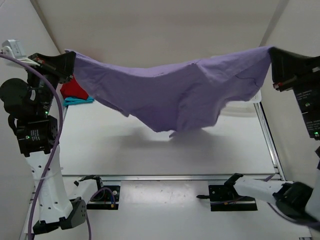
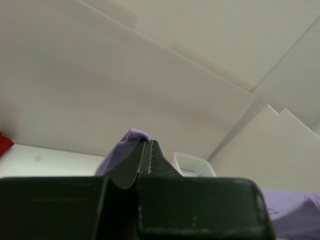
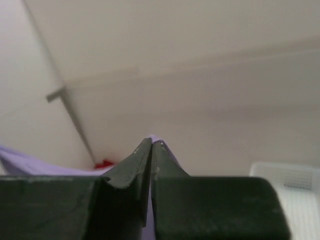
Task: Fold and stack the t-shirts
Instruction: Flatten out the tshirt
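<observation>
Lilac cloth fills the top view: the lilac t-shirt is held up in the air, stretched btwn the left tool and the right tool, each pinched shut on an upper corner. The fabric is thin and limp. Its top edge sags in a shallow curve and the body hangs to a crumpled point in the middle, clear of the surface, on which a shadow is cast. A dark red t-shirt and a teal t-shirt are seen bunched at the far left, unfolded as far as can be told. Step judged: the first shirt is being spread before it is laid flat. Next, it should be lowered evenly w/ tension kept, so the hem lands w/o wrinkles.

Left wrist: the fingers are seen closed, w/ a fold of lilac nipped at the tips. A white mesh basket is glimpsed beyond.

Right wrist: the fingers are likewise shut on a sliver of lilac. The basket's lattice is seen at lower right, and a red patch far off.
</observation>
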You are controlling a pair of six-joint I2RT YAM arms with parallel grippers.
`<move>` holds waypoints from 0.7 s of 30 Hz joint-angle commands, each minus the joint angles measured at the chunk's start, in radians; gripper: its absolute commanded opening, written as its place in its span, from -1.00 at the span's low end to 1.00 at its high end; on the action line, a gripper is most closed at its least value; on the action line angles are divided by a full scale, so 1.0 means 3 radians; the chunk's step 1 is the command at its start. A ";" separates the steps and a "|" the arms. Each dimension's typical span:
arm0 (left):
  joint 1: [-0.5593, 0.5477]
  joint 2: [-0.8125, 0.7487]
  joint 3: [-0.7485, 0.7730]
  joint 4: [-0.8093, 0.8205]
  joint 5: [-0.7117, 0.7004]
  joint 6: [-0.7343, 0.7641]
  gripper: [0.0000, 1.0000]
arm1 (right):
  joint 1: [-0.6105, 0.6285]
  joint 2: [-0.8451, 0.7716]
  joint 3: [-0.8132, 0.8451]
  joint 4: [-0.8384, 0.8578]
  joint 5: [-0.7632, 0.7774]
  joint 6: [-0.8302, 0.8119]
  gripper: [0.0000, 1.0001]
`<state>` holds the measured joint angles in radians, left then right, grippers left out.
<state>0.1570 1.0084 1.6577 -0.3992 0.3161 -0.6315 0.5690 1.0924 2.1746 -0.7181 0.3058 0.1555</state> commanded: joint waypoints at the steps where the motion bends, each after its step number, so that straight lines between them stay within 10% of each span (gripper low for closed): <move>1: 0.0090 0.0243 0.0211 -0.0280 0.0036 -0.0068 -1.00 | 0.1485 0.0347 0.0008 0.0767 0.1800 -0.1162 -1.00; 2: 0.0045 0.0299 0.0328 -0.0356 -0.0066 -0.0048 -1.00 | 0.2546 0.0281 -0.0499 0.2347 0.2634 -0.2423 -1.00; 4: 0.0004 0.0351 0.0278 -0.0255 -0.0153 -0.0042 -1.00 | 0.3291 0.0056 -0.1364 0.4990 0.2689 -0.4618 -1.00; 7: -0.0017 0.0366 -0.0287 -0.0087 -0.0164 -0.0078 -1.00 | 0.2142 0.0382 -0.0435 0.2207 0.2119 -0.2601 -0.99; 9: -0.0037 0.0331 -0.0594 0.0169 -0.0184 -0.0119 -1.00 | 0.1741 0.0571 -0.0433 0.1996 0.2146 -0.2320 -1.00; 11: -0.0114 0.0361 -0.0867 0.0251 -0.0265 -0.0084 -1.00 | 0.0851 0.0674 -0.0555 0.1024 0.1049 -0.1435 -0.99; 16: -0.0064 0.0376 -0.1413 0.0349 -0.0292 0.0039 -1.00 | -0.0316 0.0771 -0.1643 0.1165 -0.0404 -0.0427 -1.00; 21: -0.0150 0.0748 -0.1716 0.0568 -0.0542 0.0121 -1.00 | -0.0995 0.1701 -0.0769 0.0723 -0.1437 -0.0191 -1.00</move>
<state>0.1287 1.1881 1.1465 -0.3275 0.2211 -0.6258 0.3443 1.5356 1.7462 -0.4976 0.1310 -0.0116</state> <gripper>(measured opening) 0.023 0.006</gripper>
